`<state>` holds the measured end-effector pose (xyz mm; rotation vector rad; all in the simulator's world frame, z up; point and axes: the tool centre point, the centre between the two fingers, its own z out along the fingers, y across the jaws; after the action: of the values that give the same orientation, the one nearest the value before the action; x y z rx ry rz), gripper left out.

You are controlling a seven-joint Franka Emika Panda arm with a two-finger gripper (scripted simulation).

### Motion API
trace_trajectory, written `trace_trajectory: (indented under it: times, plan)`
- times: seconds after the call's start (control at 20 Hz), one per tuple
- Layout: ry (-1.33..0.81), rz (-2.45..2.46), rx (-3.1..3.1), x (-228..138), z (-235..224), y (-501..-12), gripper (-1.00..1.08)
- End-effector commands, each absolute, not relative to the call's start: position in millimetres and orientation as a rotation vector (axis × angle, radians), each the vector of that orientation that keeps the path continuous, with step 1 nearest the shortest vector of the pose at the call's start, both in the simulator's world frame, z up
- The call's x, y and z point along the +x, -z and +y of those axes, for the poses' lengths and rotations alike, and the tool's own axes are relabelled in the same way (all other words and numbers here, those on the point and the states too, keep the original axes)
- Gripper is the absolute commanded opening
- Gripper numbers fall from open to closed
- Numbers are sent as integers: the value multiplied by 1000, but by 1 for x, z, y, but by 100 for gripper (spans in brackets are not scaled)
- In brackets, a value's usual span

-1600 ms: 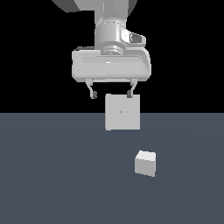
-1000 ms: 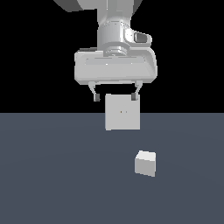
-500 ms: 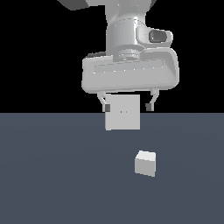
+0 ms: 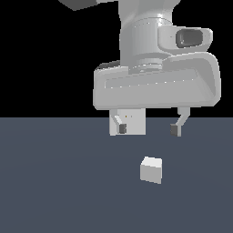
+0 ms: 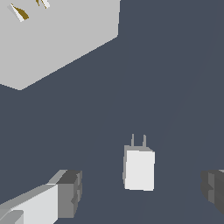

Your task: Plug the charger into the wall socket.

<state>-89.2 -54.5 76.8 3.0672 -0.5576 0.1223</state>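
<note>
The white two-finger gripper (image 4: pixel 148 129) of the Panda arm hangs above the dark grey-blue floor (image 4: pixel 54 182) with its dark-tipped fingers (image 4: pixel 122 128) spread wide, grasping nothing. The small off-white boxy charger (image 4: pixel 151 169) lies on the floor below and nearer the camera, two thin prongs (image 5: pixel 138 140) showing in the wrist view. The flat pale grey square wall socket (image 4: pixel 132 125) stands upright farther back, partly hidden behind the gripper body, well apart from the charger.

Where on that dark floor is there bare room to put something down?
Nearly everywhere. The floor lies bare on both sides of the charger and in front of it. A bare strip also runs between the charger and the wall socket. Only that middle line is occupied, with the open pincer above it.
</note>
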Motion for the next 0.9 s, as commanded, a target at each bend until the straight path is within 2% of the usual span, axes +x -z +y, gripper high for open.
trace_trajectory:
  times: [0.0, 0.85]
  plan:
    - [-139, -600, 3058, -95, -57, -71, 100]
    - [-158, -655, 3045, -104, -60, -50, 100]
